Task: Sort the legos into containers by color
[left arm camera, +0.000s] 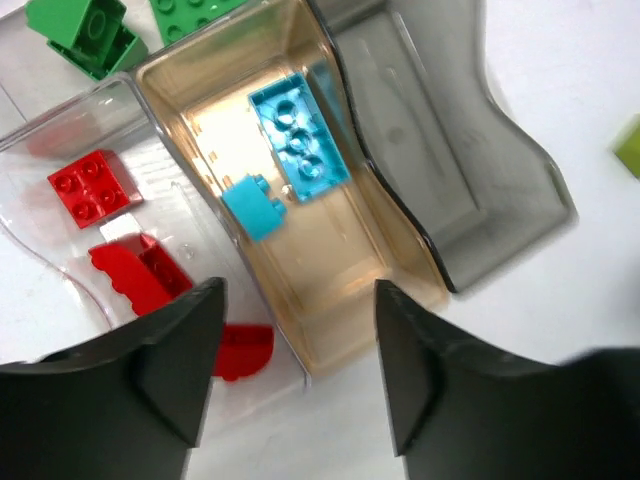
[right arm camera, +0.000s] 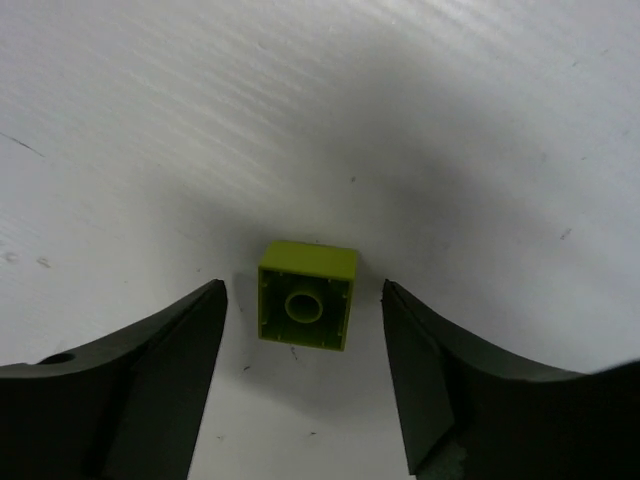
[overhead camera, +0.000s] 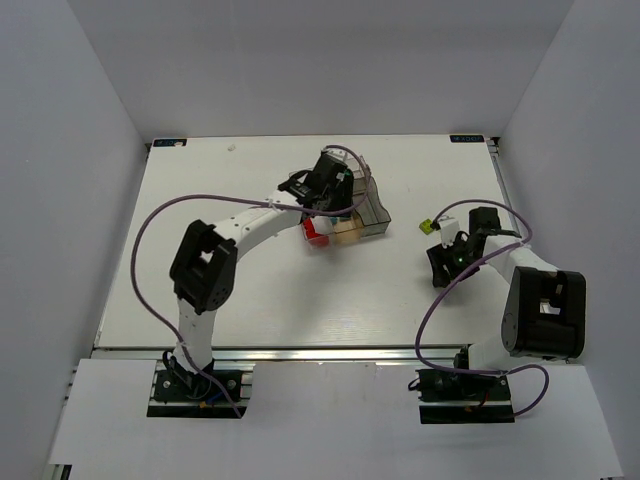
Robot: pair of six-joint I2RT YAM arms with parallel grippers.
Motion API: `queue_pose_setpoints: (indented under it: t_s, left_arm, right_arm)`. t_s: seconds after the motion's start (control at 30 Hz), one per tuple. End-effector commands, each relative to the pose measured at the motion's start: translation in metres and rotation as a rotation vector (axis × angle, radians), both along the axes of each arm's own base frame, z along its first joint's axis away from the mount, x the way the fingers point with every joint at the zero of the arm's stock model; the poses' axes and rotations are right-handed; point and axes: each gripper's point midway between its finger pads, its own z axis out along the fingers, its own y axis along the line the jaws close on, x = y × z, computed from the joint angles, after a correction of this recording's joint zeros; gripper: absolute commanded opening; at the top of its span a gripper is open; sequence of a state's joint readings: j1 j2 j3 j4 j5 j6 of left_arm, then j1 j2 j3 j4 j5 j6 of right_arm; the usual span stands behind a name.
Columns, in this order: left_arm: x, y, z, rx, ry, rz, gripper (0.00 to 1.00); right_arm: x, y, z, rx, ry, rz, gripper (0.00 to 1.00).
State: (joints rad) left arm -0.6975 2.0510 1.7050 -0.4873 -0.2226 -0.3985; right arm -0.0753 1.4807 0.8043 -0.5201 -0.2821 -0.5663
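The containers are joined bins at mid-table. In the left wrist view the tan bin holds two cyan legos. The clear bin holds red legos. Dark green legos lie at the top left. The smoky bin shows nothing inside. My left gripper is open and empty above the near end of the tan bin; it also shows in the top view. My right gripper is open around a lime lego lying studs-down on the table, not touching it.
In the top view another lime lego lies right of the bins, just beyond my right gripper. A lime scrap shows at the right edge of the left wrist view. The white table ends in walls on three sides.
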Motion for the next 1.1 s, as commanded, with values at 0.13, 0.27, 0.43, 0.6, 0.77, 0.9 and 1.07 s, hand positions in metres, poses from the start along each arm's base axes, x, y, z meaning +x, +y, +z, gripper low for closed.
queue_pose_setpoints:
  t_s: [0.13,0.27,0.43,0.6,0.77,0.9,1.07]
  left_arm:
    - [-0.047,-0.006,0.1,-0.314,-0.137,-0.109,0.82]
    - [-0.076,0.007,0.105,-0.4,-0.134,-0.114,0.83]
    - [-0.123,0.016,0.099,-0.515,-0.114,-0.158,0.84]
    - [-0.171,0.03,0.06,-0.613,-0.015,-0.172,0.85]
    - [-0.189,0.043,0.041,-0.634,0.028,-0.145,0.87]
    - [-0.198,0.044,0.035,-0.658,0.051,-0.133,0.88]
    - [-0.202,0.038,0.034,-0.657,0.07,-0.148,0.89]
  right_arm:
    - [-0.01,-0.007,-0.019,-0.066,0.005,0.028,0.47]
    - [0.002,0.0,-0.006,-0.03,-0.046,0.062,0.18]
    - [0.03,0.035,0.036,0.131,-0.151,0.162,0.0]
    - [0.072,0.085,0.089,0.266,-0.267,0.277,0.0]
    - [0.108,0.122,0.114,0.342,-0.268,0.299,0.05]
    - [0.132,0.154,0.116,0.365,-0.24,0.302,0.14]
    - [0.166,0.174,0.102,0.333,-0.206,0.284,0.29]
